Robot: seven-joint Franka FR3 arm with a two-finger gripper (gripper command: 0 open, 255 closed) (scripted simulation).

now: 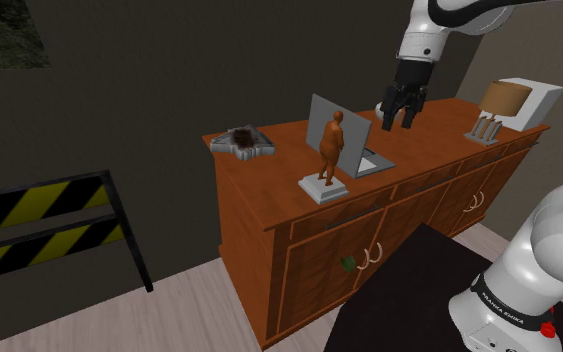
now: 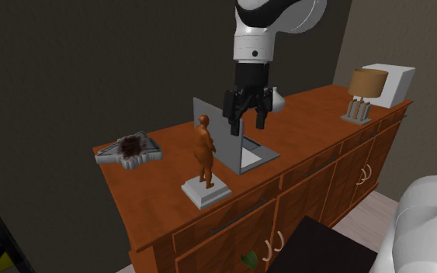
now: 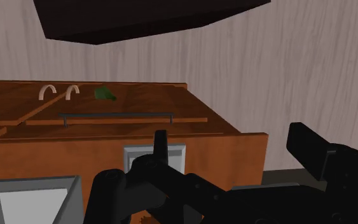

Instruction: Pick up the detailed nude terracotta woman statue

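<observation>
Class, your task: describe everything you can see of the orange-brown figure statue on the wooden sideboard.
The statue is a small, orange-brown, terracotta-looking human figure, unclothed, with its arms close to the body. It stands upright on a flat, stepped, pale grey square base, which rests on the sideboard top near the front edge. In the shoulder view a grey upright panel rises just behind it. Nothing else touches it: the open gripper hangs apart from it, above the sideboard and past the panel.

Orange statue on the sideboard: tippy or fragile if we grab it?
Likely tippy: the statue is tall and slim on a small grey base. Probably rigid; the thin legs look weakest, so a torso grasp seems safer. It stands near the sideboard front edge; a nudge might drop it.
</observation>
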